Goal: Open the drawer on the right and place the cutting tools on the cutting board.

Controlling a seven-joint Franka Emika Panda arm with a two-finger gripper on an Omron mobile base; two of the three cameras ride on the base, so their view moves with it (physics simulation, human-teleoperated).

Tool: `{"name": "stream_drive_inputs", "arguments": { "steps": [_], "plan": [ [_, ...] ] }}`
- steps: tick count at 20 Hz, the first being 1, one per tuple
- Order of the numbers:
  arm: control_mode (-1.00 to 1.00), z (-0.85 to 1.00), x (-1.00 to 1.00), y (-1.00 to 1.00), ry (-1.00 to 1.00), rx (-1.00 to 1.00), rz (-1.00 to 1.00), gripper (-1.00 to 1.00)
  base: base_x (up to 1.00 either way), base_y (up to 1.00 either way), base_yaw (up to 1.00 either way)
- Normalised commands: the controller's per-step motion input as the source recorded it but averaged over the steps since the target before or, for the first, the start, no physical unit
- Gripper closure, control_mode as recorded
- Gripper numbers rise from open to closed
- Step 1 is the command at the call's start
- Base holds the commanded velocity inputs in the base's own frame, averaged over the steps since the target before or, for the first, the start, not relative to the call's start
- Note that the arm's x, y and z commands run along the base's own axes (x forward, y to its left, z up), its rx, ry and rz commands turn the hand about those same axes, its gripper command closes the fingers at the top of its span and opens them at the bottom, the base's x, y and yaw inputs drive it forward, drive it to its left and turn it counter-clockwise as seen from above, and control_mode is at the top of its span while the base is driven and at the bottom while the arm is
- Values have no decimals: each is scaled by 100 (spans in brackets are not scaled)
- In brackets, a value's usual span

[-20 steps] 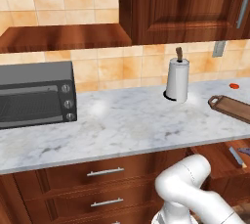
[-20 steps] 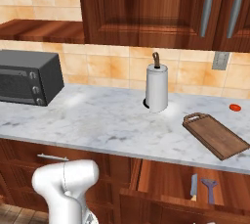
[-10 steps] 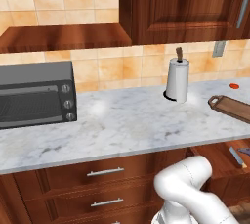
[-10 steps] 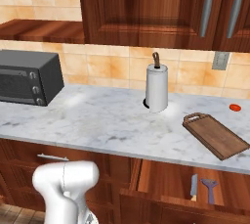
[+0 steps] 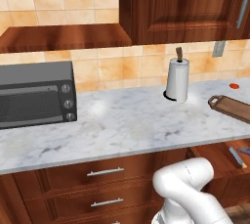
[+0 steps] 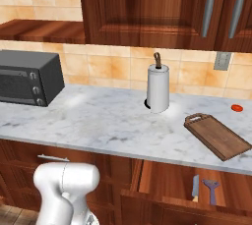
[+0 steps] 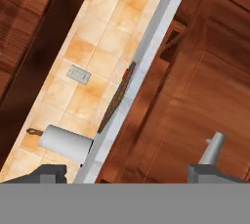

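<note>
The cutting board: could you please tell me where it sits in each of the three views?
Left base view: cutting board at the right edge, on the counter.
Right base view: right of centre, on the counter above the open drawer.
Hand view: edge-on, a thin dark strip at centre.
Shared landmark: paper-towel roll.

A rendered home kitchen, seen along one counter wall.

A marble counter [image 6: 108,126] is the landmark: above it hang dark reddish-brown wall cabinets [image 6: 162,8] before a tan tiled backsplash [image 6: 113,67]; on it, at the left end, sits a black toaster oven [image 6: 27,77], near the middle a white paper-towel roll [image 6: 158,89], and toward the right end a wooden cutting board [image 6: 217,136]. Under it run wooden drawers with metal handles [image 5: 105,171], and one drawer [image 6: 172,182] beneath the right end stands pulled open.
</note>
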Motion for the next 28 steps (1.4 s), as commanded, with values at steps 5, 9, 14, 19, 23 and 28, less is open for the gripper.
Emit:
{"name": "stream_drive_inputs", "arguments": {
  "steps": [5, 9, 14, 19, 23, 28],
  "plan": [
    [-100, 100, -10, 42, 13, -9, -3, -100, 0, 0, 0],
    [-100, 99, 6, 40, 21, -8, -1, -100, 0, 0, 0],
    [-100, 78, 50, 37, 27, -5, 0, -100, 0, 0, 0],
    [-100, 42, 60, 30, 38, -8, 0, -100, 0, 0, 0],
    [-100, 5, 53, 9, 35, -8, 0, -100, 0, 0, 0],
    [-100, -3, 25, 1, 19, -7, 0, -100, 0, 0, 0]
  ]
}}
